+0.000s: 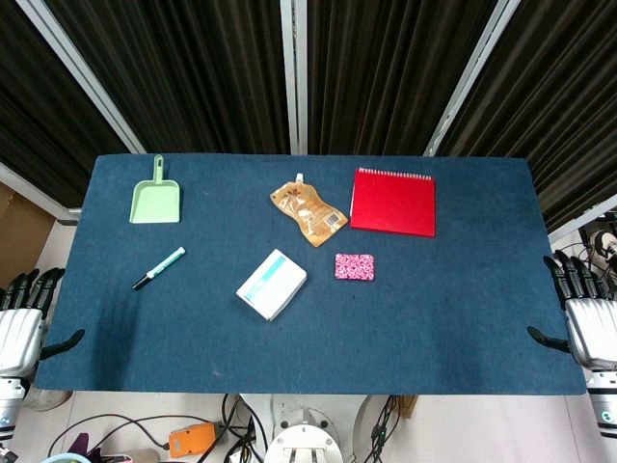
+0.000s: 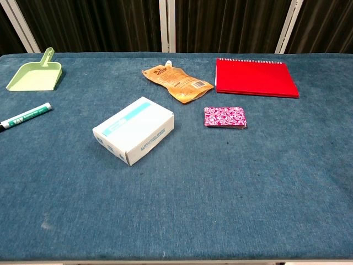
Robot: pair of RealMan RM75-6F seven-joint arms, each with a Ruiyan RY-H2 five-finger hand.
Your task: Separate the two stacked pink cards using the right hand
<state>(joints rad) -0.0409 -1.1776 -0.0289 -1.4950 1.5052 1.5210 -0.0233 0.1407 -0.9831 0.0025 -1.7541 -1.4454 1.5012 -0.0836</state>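
The pink patterned cards (image 1: 354, 266) lie as one small stack on the blue table (image 1: 434, 309), right of centre; the chest view shows the stack (image 2: 224, 117) flat, with its edges lined up. My right hand (image 1: 586, 313) hangs off the table's right edge, fingers spread, holding nothing, far from the cards. Off the left edge my left hand (image 1: 24, 318) is likewise spread and empty. Neither hand shows in the chest view.
A red spiral notebook (image 1: 393, 201) lies just behind the cards. An orange pouch (image 1: 308, 212) and a white box (image 1: 272, 284) sit to their left. Further left are a green dustpan (image 1: 156, 198) and a marker pen (image 1: 159, 267).
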